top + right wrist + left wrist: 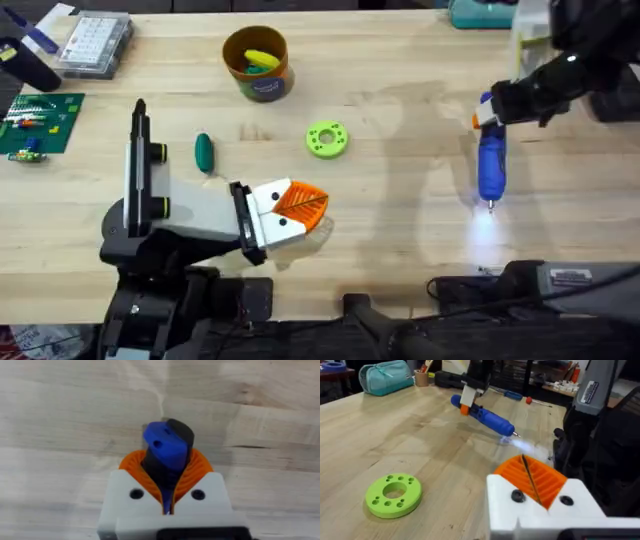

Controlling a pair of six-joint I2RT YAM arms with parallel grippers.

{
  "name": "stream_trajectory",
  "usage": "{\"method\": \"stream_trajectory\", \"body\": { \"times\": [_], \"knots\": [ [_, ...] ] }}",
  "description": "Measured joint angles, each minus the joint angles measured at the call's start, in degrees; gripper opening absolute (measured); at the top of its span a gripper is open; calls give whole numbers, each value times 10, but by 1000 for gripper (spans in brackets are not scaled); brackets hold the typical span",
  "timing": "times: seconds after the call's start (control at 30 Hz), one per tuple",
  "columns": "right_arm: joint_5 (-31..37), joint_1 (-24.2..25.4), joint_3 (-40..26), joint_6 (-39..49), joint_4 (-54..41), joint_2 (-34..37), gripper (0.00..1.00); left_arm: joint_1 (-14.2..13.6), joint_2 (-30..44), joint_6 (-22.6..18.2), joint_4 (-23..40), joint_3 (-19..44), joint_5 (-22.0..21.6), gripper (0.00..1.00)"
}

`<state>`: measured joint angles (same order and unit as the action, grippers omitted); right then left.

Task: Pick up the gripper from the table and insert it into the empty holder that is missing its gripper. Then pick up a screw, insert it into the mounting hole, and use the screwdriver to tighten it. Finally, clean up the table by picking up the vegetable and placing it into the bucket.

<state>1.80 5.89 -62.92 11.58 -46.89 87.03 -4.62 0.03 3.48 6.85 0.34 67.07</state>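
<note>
Orange ribbed fingers (195, 472) of my right gripper (167, 477) clamped the chunky blue screwdriver (490, 165) above the table (400, 130); my left gripper (300, 205) sat closed, empty. Beyond the dark green vegetable (204, 152), the yellow-orange bucket (257, 63) held yellow and green pieces.

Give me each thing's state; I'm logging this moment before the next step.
Screwdriver: held off the table, bit toward the table, its light on.
Right pincer: shut on the screwdriver.
Left pincer: shut, holding nothing, low over the table.
Vegetable: lying on the table, not yet in the bucket.
Bucket: upright, open, yellow and green bits inside.
Green ring: lying flat.
</note>
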Motion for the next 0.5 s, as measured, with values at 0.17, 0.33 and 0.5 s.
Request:
{"method": "stream_trajectory", "body": {
  "times": [0.17,0.33,0.5],
  "knots": [
    [-21,0,-3,14,-21,-49,48,0,0,0,0,0,0,15],
    [-42,0,-30,21,-36,-93,48,0,0,0,0,0,0,15],
    [-53,-1,-56,23,-40,-165,48,0,0,0,0,0,0,15]
  ]
}}
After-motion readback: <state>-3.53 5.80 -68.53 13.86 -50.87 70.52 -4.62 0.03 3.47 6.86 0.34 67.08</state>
